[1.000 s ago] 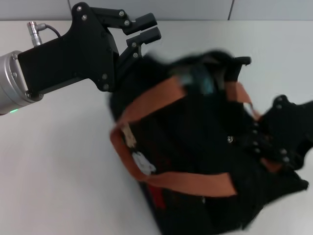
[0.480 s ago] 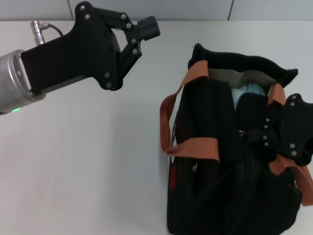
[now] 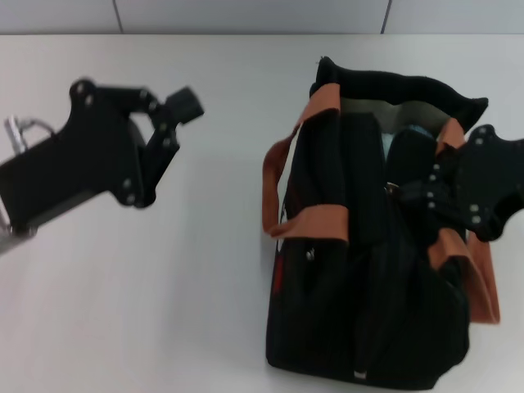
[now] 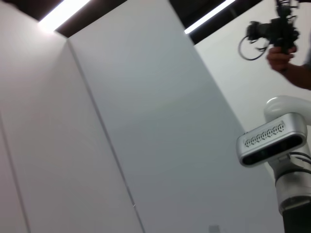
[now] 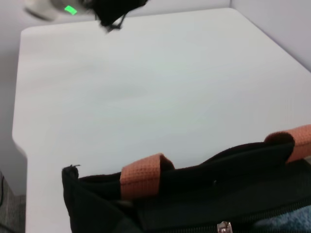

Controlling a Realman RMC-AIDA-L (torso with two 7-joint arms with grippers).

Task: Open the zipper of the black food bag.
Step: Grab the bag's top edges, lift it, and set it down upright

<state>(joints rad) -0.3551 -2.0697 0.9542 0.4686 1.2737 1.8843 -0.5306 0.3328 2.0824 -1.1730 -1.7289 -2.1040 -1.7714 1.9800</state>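
Note:
The black food bag [image 3: 327, 327] stands at the right of the white table, with orange-brown straps [image 3: 315, 221] draped over it. Its far end gapes, showing grey lining and something blue inside. The zipper [image 3: 378, 278] runs down the middle of the top. Its silver pull tab [image 3: 391, 188] sits at the tips of my right gripper [image 3: 403, 195], which reaches in from the right and looks shut on it. In the right wrist view the pull tab [image 5: 223, 226] and the bag's end wall [image 5: 92, 204] show. My left gripper [image 3: 184, 105] hovers far left of the bag, fingers together, holding nothing.
The white table [image 3: 164, 311] stretches bare to the left of the bag, with its far corner edge [image 5: 22, 145] showing in the right wrist view. The left wrist view faces up at wall panels, ceiling lights and a robot head camera [image 4: 272, 143].
The bag swung from a tilted, blurred pose to sitting square at the right with its far end open. My left gripper pulled away to the left and lower. The right gripper stayed at the pull tab.

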